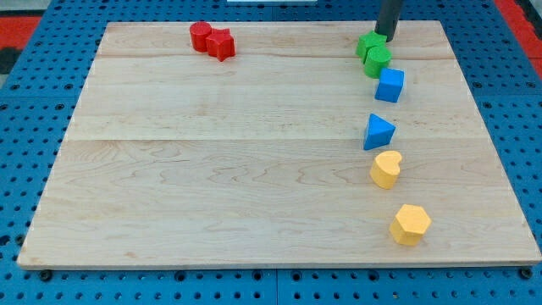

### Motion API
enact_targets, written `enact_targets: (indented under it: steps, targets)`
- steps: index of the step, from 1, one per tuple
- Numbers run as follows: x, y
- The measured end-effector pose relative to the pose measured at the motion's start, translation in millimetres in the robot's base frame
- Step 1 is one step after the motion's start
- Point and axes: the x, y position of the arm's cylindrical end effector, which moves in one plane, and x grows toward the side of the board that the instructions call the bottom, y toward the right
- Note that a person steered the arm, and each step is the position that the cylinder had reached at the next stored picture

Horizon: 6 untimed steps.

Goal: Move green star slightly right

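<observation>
The green star (369, 44) lies near the view's top right of the wooden board (212, 169). A green cylinder (378, 61) touches it just below and to the right. My tip (385, 36) stands at the star's upper right edge, touching or nearly touching it; the dark rod rises out of the view's top.
A blue cube (390, 85) sits just below the green cylinder. A blue triangle (378, 131), a yellow heart (386, 169) and a yellow hexagon (411, 224) run down the right side. A red cylinder (201, 36) and red star (222, 44) touch at the top left.
</observation>
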Motion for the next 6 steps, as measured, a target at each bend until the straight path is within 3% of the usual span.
enact_targets:
  steps: [1, 2, 4, 5, 6]
  targets:
    - [-15.6, 15.3]
    - [-41.0, -15.6]
    - [-3.0, -91.0]
    - [47.1, -92.2]
    - [44.7, -58.7]
